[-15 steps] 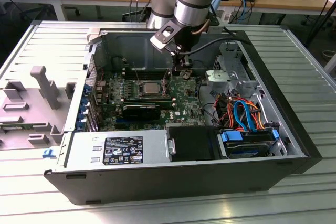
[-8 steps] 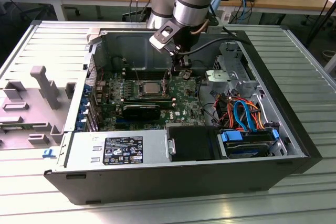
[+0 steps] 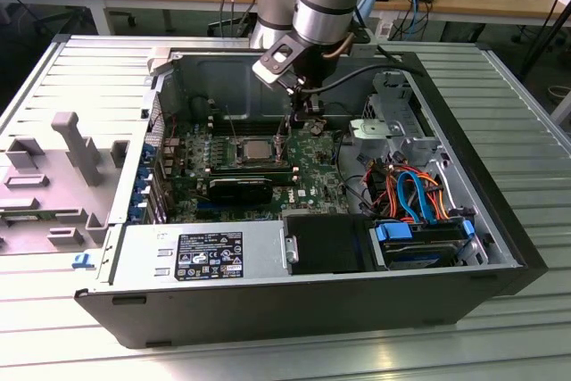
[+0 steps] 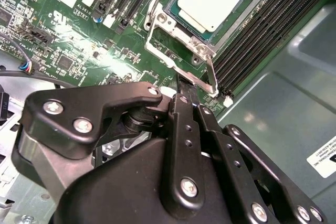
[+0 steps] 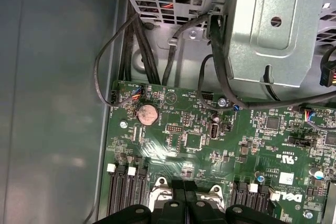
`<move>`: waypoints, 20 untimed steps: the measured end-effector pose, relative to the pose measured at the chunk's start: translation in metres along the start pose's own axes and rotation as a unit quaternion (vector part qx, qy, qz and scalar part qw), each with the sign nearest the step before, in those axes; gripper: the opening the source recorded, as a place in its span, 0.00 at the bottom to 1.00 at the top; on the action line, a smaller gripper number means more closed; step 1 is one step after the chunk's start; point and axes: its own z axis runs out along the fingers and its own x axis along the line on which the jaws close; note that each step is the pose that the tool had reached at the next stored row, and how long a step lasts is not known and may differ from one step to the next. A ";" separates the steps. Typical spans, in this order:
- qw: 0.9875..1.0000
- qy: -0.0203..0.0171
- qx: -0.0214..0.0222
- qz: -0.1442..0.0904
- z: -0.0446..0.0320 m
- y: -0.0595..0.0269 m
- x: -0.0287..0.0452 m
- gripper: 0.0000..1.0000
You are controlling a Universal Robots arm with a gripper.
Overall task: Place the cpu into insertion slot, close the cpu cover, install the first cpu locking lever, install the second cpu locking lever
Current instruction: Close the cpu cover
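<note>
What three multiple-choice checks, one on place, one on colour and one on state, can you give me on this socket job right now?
1. Where is the gripper?
A. at the edge of the insertion slot
B. over the power supply
C. outside the case

2. What colour is the circuit board?
A. red
B. green
C. white

3. Where is the cpu?
A. in the gripper
B. on the table
C. seated in the insertion slot

Answers:
1 A: in the second wrist view the gripper's tip is right at the slot's rim.
2 B: green shows in both wrist views.
3 C: its silvery top lies inside the slot's rim.
</note>
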 end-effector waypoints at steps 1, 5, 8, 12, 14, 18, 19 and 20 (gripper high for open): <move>1.000 0.000 0.000 0.000 0.0000 -0.0002 0.0000 0.11; 1.000 0.000 0.000 0.000 0.0001 -0.0009 0.0001 0.11; 1.000 0.000 0.000 0.000 0.0001 -0.0018 0.0002 0.11; 1.000 0.000 0.000 0.000 0.0002 -0.0027 0.0004 0.11; 1.000 0.000 0.000 0.000 0.0002 -0.0031 0.0004 0.11; 1.000 0.000 0.000 0.000 0.0003 -0.0038 0.0005 0.11; 1.000 0.000 0.000 0.000 0.0004 -0.0040 0.0005 0.11; 1.000 0.000 0.000 0.000 0.0004 -0.0042 0.0006 0.11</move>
